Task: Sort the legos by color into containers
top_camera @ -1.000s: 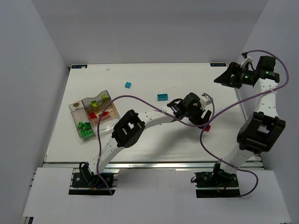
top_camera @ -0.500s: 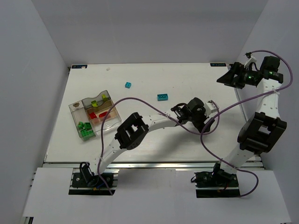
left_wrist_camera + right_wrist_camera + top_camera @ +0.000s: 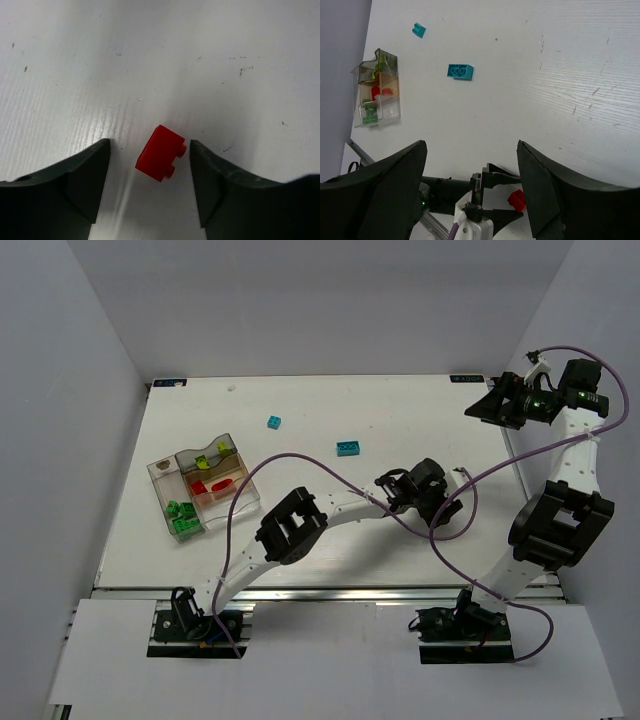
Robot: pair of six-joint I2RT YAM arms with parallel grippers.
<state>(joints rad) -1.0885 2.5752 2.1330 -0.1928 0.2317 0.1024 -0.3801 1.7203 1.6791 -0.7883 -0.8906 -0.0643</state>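
A red brick (image 3: 161, 160) is seen lying on the white surface (image 3: 200, 60), between the spread fingers of the left hand (image 3: 148, 150); the right hand (image 3: 470, 150) is held wide; the clear tray (image 3: 158, 471) is set well apart.

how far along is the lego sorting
Done: green bricks, red bricks and lime bricks sit in the tray. In hand: the left gripper is open around a red brick on the table, not yet closed. Left: that brick, the larger cyan brick and the smaller cyan brick.
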